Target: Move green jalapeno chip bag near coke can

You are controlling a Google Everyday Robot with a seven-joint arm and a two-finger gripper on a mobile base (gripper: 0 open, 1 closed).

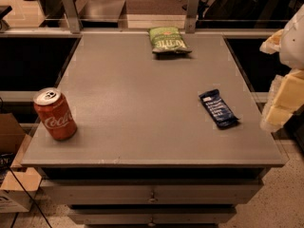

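The robot's arm enters from the right edge of the view, pale white and yellow, hanging above the counter's right side. Its claw point(283, 99) sits just past the counter's right edge, off the surface and touching nothing; it is open.

The grey counter point(142, 103) fills most of the view. The green jalapeno chip bag point(168, 40) lies flat at the far edge, a little right of centre. The coke can point(55, 114) stands upright near the front left corner, well apart from the bag. A dark blue bar wrapper point(218, 109) lies flat on the right side, near the claw.

Below the counter's front edge are two shallow drawers point(152, 194). Two metal posts point(69, 8) rise behind the far edge. A cardboard box point(12, 184) sits on the speckled floor at lower left.
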